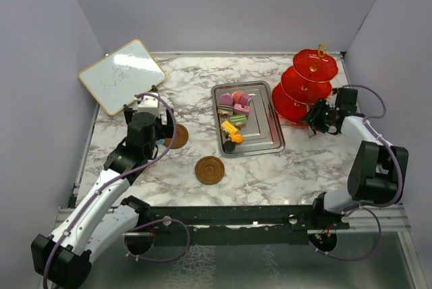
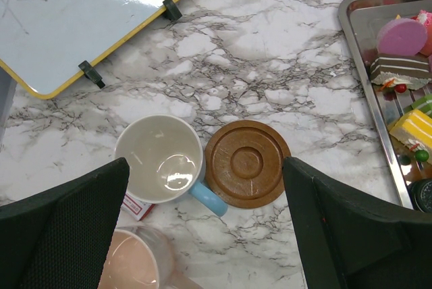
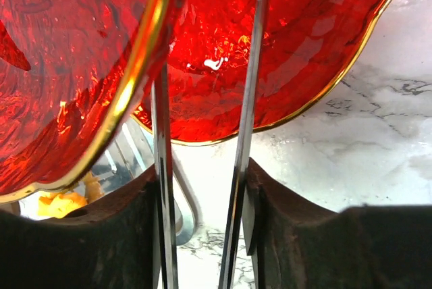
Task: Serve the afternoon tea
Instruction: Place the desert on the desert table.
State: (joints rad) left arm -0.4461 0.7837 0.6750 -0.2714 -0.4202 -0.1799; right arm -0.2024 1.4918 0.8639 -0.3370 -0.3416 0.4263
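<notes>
Left claw [image 2: 206, 167] hovered wide open over white blue-handled cup [image 2: 164, 157] beside round brown saucer [image 2: 246, 163], worktop [image 1: 202, 93] left edge, likely pre-grasp. Right claw [image 3: 202, 113] at red translucent three-tier stand [image 1: 307, 86], far-right corner; grip unclear.

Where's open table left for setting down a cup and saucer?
Two patches: between whiteboard and tray, along the far edge; and the near strip right of the near saucer, in front of the tray. Crowded: the left gripper, cups and far saucer; also the gap between tray and stand, with the right gripper.
</notes>
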